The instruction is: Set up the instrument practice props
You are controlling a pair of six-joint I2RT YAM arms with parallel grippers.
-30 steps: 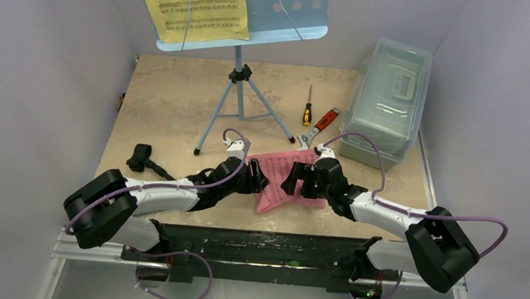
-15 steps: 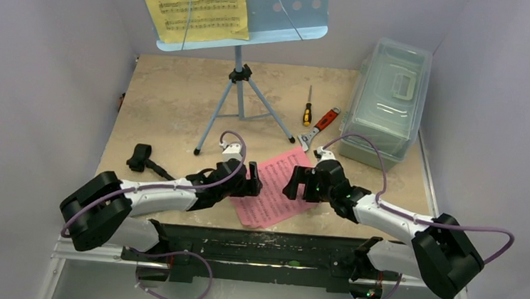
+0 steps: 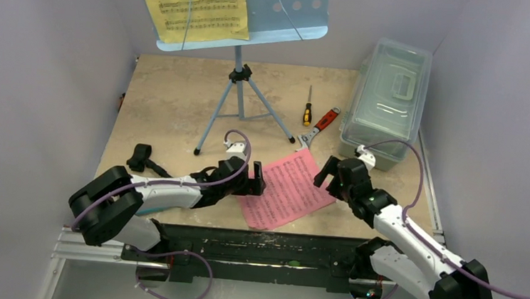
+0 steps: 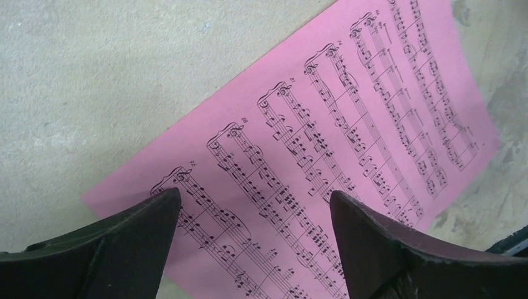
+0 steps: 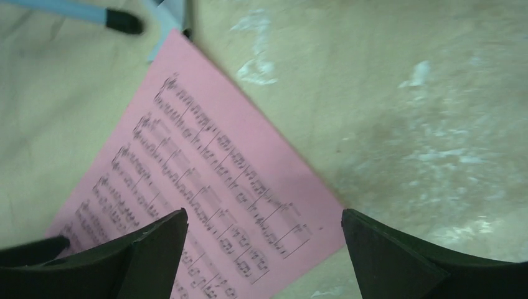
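I read left gripper spread wide, gripping nothing | pink sheet-music page flat beneath its fingertips | right gripper spread wide, page corner beneath it

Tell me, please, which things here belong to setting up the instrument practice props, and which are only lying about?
For the job:
- light blue music stand
- yellow sheet-music page, on the stand
- pink sheet-music page
- black clip on a rod, probably the mic stand

Only lying about:
- screwdriver
- red-handled wrench
- clear lidded plastic box
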